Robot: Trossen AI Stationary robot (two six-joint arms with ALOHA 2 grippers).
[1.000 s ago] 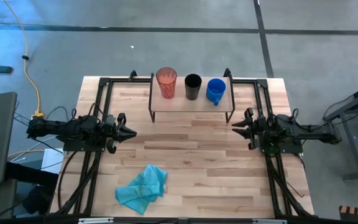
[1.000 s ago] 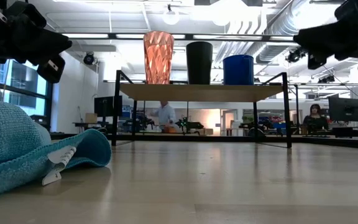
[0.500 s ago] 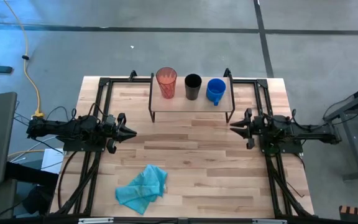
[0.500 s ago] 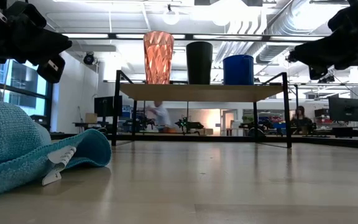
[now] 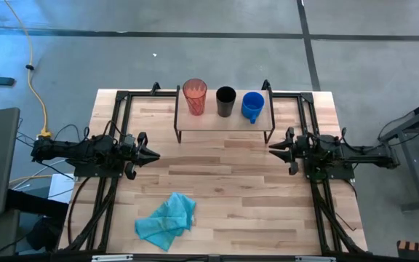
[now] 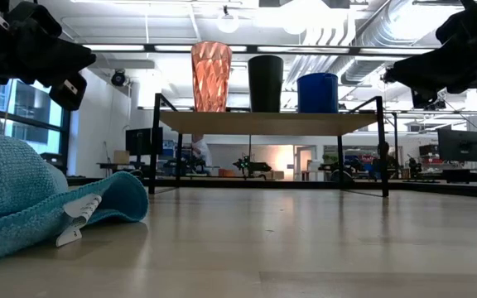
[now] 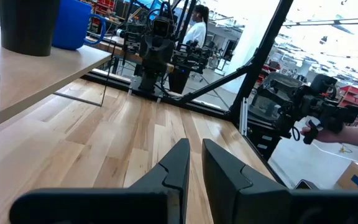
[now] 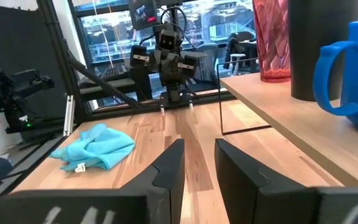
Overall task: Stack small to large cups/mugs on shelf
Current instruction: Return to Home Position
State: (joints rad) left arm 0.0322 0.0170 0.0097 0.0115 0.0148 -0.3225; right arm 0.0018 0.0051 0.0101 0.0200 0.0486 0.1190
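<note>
Toward the far edge of the surface, on the shelf: red-orange tumbler, black cup and blue mug, upright in one row, each just beside the next. Tumbler at the left arm's end, mug at the right arm's end, handle turned to the near side. No shift in any of the three against a second ago.

Left pincer out over the left side of the surface, well apart from the shelf, pointing inward. Fingers a narrow slit apart, gripping nothing. Same pose as a second ago.

Right pincer near the shelf's right front leg, pointing inward. Fingers a slightly wider gap apart, empty. Sits a touch farther in toward the middle than a second ago; matches the pose of half a second ago.

Teal cloth crumpled at the near left of the surface, unmoved.

Beyond the shelf in the low view, a person farther left than half a second ago.
</note>
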